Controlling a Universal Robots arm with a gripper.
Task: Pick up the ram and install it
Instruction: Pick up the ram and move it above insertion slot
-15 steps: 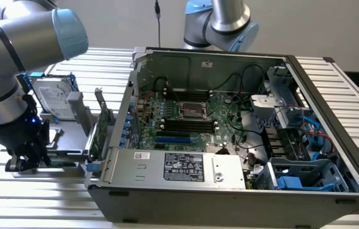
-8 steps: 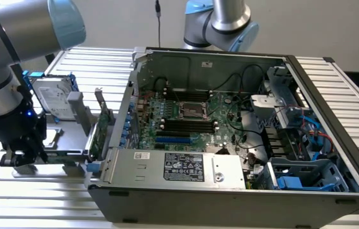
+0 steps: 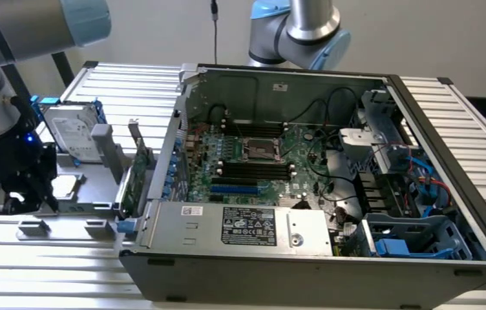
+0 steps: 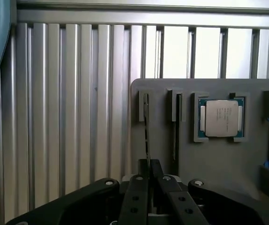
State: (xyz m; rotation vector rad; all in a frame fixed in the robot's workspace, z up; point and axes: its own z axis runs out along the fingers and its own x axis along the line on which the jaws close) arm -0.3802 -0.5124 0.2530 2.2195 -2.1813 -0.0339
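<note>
Jaws: I have them pinched on the ram (image 4: 146,131) | tray (image 4: 219,161) slot stands it on edge for gripping

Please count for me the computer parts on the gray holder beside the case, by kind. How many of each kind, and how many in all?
Hard drive: 1
CPU: 1
Green card: 1
Ram, gripped by the gripper: 1
Total: 4
The dark strip beside the ram is unclear, so it is not counted.
</note>
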